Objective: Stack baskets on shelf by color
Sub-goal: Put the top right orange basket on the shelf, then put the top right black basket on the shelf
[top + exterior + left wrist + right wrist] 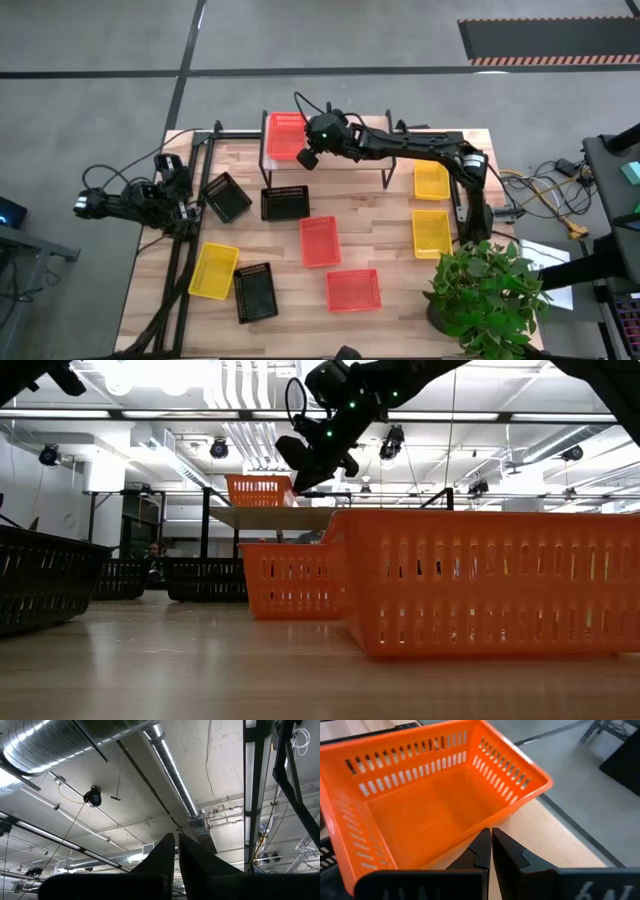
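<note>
The right gripper (pixel 306 158) is stretched out over the shelf (pixel 345 148) at the far edge of the table (pixel 390 230), sitting just beside the one red-orange basket on the shelf (pixel 284 136) — its fingers (pixel 482 847) are pressed together with nothing between them, tips right at the basket's near rim in the right wrist view. That basket sits at the shelf's left end, upright and empty. In the low view the gripper hangs above the plank with the basket perched behind it. The other two red-orange baskets are still down on the table, one near the middle (pixel 319 241) and one closer to the front edge (pixel 353 289), near each other but apart. Two yellow baskets lie in a line on the right side, one just to the right of the shelf's right end (pixel 431 180) and one further forward (pixel 431 232), and a third yellow basket (pixel 214 270) sits at the front left, touching a black basket (pixel 254 292). Two more black baskets are in front of the shelf's left end — one tilted (pixel 227 196) and one squared up (pixel 285 203). The left gripper (pixel 175 851) is parked off the table's left side, pointed up at the ceiling, fingers closed and empty. A potted plant (pixel 490 295) stands at the front right corner.
</note>
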